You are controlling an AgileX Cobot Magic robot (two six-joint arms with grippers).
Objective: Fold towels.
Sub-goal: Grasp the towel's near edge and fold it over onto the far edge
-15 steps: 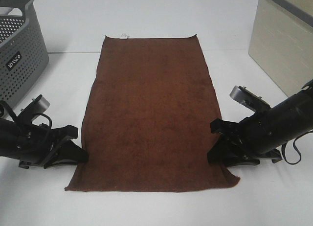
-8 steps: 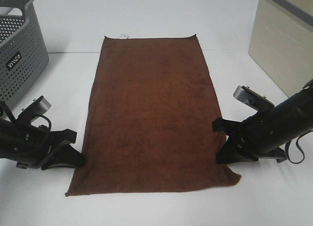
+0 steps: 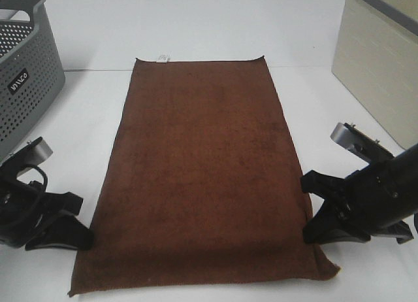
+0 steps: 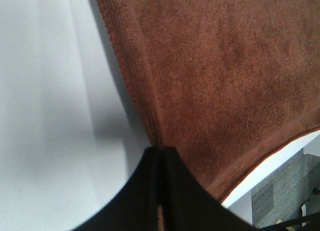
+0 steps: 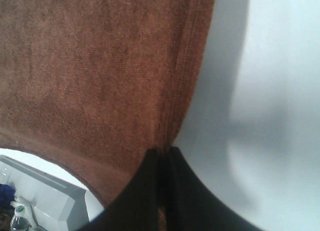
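One dark reddish-brown towel (image 3: 202, 165) lies lengthwise on the white table, with a small white tag (image 3: 163, 57) at its far short edge. Its near end is low at the table top between my two grippers. My left gripper (image 3: 86, 238) is shut on the towel's left long edge near the front corner; the left wrist view shows the towel (image 4: 220, 81) pinched at the closed left gripper (image 4: 161, 152). My right gripper (image 3: 308, 231) is shut on the right long edge, and in the right wrist view the towel (image 5: 95, 76) runs into the closed right gripper (image 5: 161, 152).
A grey perforated basket (image 3: 26, 73) stands at the back left of the table. A beige box-like cabinet (image 3: 379, 60) rises at the back right. The white table (image 3: 215, 21) stretches beyond the towel's far edge.
Both grippers have closed on the towel's side edges and pulled towards the near table edge. The whole towel slid a little towards me.
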